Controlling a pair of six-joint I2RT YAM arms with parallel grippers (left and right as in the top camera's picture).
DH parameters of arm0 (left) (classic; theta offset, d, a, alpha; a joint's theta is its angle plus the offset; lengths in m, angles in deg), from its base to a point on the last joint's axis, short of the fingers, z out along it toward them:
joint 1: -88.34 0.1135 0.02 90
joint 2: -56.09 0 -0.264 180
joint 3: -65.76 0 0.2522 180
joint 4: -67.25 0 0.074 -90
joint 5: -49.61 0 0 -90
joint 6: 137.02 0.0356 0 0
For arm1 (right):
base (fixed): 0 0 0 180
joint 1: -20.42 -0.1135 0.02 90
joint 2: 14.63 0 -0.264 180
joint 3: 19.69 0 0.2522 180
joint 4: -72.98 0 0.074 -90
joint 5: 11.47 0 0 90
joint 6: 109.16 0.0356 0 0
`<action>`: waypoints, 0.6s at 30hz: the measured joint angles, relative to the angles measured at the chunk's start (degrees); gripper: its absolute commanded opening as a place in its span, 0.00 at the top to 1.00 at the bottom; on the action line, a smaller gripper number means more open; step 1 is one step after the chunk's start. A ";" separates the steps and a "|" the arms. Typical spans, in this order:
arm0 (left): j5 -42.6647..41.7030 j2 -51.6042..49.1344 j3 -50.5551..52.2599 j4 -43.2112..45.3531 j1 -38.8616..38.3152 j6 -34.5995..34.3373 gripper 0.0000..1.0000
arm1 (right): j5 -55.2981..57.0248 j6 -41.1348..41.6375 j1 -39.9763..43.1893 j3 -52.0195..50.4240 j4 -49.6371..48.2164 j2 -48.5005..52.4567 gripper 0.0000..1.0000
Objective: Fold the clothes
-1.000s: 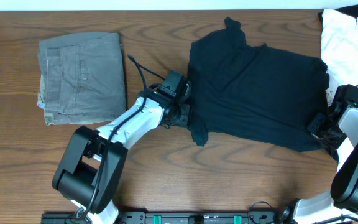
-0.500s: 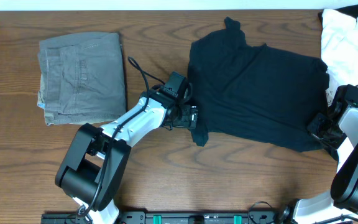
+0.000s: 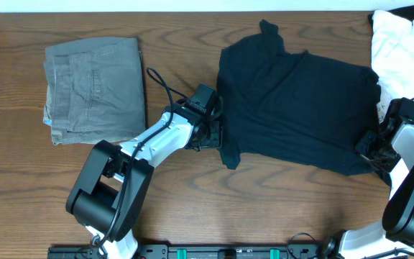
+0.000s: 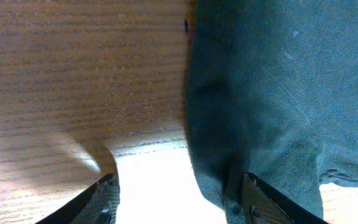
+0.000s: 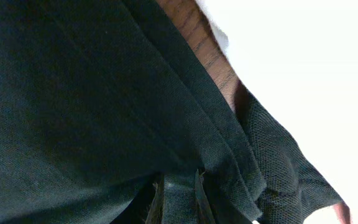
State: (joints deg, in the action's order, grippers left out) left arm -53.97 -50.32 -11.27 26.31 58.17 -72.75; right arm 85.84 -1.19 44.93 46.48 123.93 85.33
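Observation:
A dark navy shirt (image 3: 300,108) lies spread flat on the wooden table, centre right. My left gripper (image 3: 218,135) is at the shirt's left edge. In the left wrist view its fingers (image 4: 182,205) are wide open, with the shirt's hem (image 4: 260,93) lying between them next to the right finger. My right gripper (image 3: 371,147) is at the shirt's lower right corner. In the right wrist view its fingers (image 5: 179,199) are slightly open at the dark cloth (image 5: 73,93).
Folded grey trousers (image 3: 95,86) lie at the left of the table. A pile of white clothes (image 3: 405,50) lies at the far right corner, just beyond the shirt's right edge. Bare wood (image 3: 279,201) runs along the front.
My left gripper has barely moved, still at the shirt's left edge. The right gripper and the shirt have not visibly moved.

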 measured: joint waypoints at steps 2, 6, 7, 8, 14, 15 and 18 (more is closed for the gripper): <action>-0.13 -0.07 0.00 0.13 -0.07 -0.22 0.37 | 0.00 -0.09 0.00 0.00 0.00 0.00 0.82; -0.22 -0.92 -0.22 1.62 -0.72 -1.36 0.37 | -0.02 -0.24 0.00 0.00 -0.09 0.00 0.81; -0.20 -1.31 -0.55 2.19 -1.16 -1.51 0.37 | -0.02 -0.24 0.00 0.00 -0.11 -0.02 0.81; -0.24 -1.62 -0.81 2.93 -1.49 -1.57 0.37 | -0.02 -0.24 0.00 0.00 -0.13 -0.02 0.81; -0.39 -3.26 -2.23 4.85 -2.97 -2.89 0.69 | -0.02 -0.48 0.00 0.00 -0.13 -0.02 0.81; -0.37 -3.41 -2.23 4.66 -2.93 -3.04 0.73 | 0.00 -0.52 0.00 0.00 -0.13 0.00 0.81; -0.98 -3.34 -2.32 1.53 -2.14 -2.29 0.77 | -0.04 -0.61 0.04 0.00 -0.13 -0.02 0.82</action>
State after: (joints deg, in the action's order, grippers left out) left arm -54.96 -53.66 -13.58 27.84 56.03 -75.05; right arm 85.79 -1.80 44.97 46.48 123.80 85.31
